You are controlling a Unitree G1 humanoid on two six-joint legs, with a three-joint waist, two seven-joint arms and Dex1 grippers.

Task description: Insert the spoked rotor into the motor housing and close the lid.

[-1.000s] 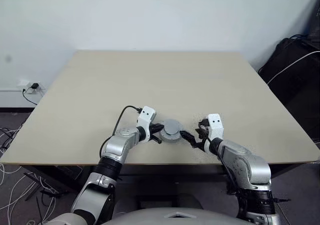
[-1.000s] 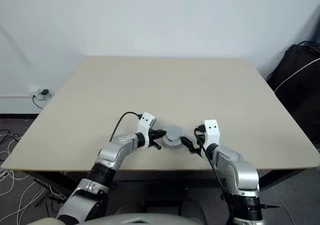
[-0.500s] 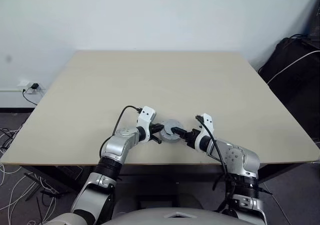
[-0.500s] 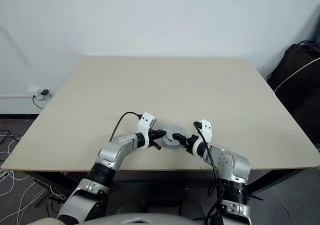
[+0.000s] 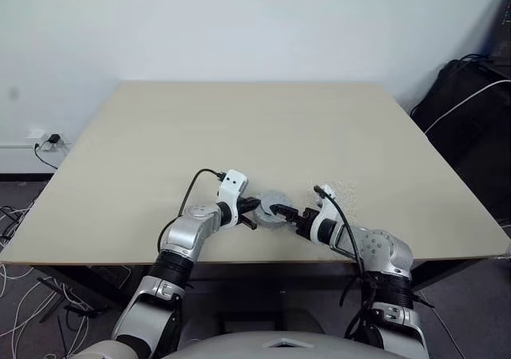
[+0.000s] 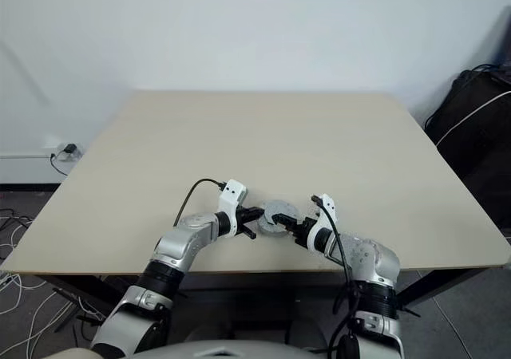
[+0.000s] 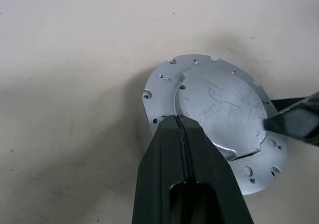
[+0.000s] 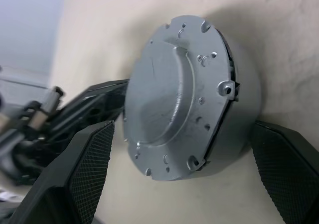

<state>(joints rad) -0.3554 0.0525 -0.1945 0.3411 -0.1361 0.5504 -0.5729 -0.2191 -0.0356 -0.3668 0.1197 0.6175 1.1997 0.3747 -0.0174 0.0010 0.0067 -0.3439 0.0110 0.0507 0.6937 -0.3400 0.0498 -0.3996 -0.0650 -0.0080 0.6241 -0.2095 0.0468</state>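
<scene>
Plain white wall (image 5: 255, 24) behind, evenly lit, with a faint grey spot at the left. In front of it, a pale beige bench (image 5: 255, 128) with a smooth matte top, broad and square-cornered. Low on the wall at the left, a white socket (image 5: 49, 140) with a dark plug in it. Grey floor (image 5: 20, 195) beneath, strewn with loose white and black cables (image 5: 16, 275). At the right, a black bag (image 5: 471, 112) by the wall, a white cord (image 5: 467, 102) draped across it.
</scene>
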